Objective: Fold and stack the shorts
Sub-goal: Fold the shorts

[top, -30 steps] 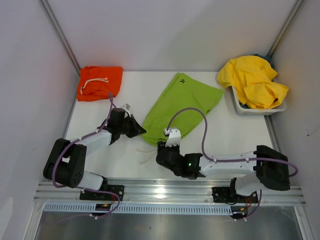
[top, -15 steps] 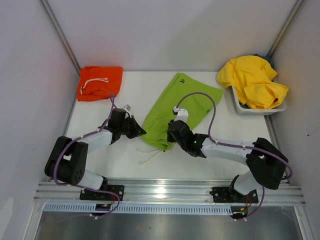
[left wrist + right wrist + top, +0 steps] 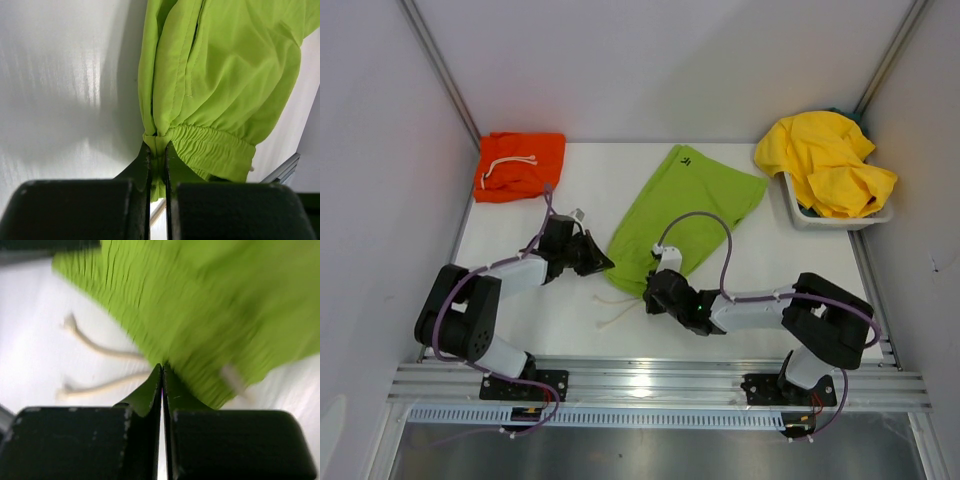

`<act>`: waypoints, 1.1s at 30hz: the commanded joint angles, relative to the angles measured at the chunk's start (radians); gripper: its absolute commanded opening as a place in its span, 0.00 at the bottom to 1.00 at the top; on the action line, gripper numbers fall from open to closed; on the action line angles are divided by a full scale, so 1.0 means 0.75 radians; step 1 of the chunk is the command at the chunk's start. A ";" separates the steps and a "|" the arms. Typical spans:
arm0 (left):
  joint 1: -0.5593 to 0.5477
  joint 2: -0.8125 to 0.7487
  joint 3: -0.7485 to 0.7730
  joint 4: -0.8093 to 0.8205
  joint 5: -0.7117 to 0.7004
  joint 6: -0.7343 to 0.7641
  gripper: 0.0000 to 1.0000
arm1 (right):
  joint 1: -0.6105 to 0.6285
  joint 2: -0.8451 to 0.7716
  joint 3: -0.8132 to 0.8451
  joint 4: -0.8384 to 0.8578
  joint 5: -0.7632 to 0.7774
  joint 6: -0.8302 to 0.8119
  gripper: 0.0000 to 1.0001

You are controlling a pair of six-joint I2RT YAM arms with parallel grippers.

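White surface (image 3: 790, 265) between pale walls carries lime green fabric shorts (image 3: 685, 205) lying flat at its middle, waistband toward the near edge. Left hand (image 3: 603, 265) is clamped on the waistband's left corner. Right hand (image 3: 650, 297) is fully closed at the waistband's edge; a hold on fabric cannot be confirmed. Folded orange fabric shorts (image 3: 520, 165) occupy the far left corner. Yellow fabric shorts (image 3: 830, 165) fill a white bin (image 3: 840, 225) at the far right corner.

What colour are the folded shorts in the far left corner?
Orange shorts, white drawstring; clearest in the top external view.
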 commanded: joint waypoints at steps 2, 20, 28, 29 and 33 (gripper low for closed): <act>0.007 0.029 0.102 0.013 0.009 0.039 0.00 | 0.058 0.086 -0.159 0.140 0.010 0.184 0.00; 0.009 0.016 0.096 -0.026 -0.014 0.082 0.00 | 0.028 -0.212 -0.029 0.018 0.026 0.082 0.00; 0.009 0.008 0.083 -0.015 -0.007 0.080 0.00 | -0.138 -0.243 0.049 0.013 -0.035 -0.071 0.00; 0.009 0.006 0.079 -0.015 -0.005 0.080 0.00 | -0.164 -0.225 0.039 0.034 -0.058 -0.077 0.00; 0.009 -0.002 0.083 -0.017 0.001 0.080 0.00 | -0.269 -0.110 -0.032 0.162 -0.172 -0.039 0.00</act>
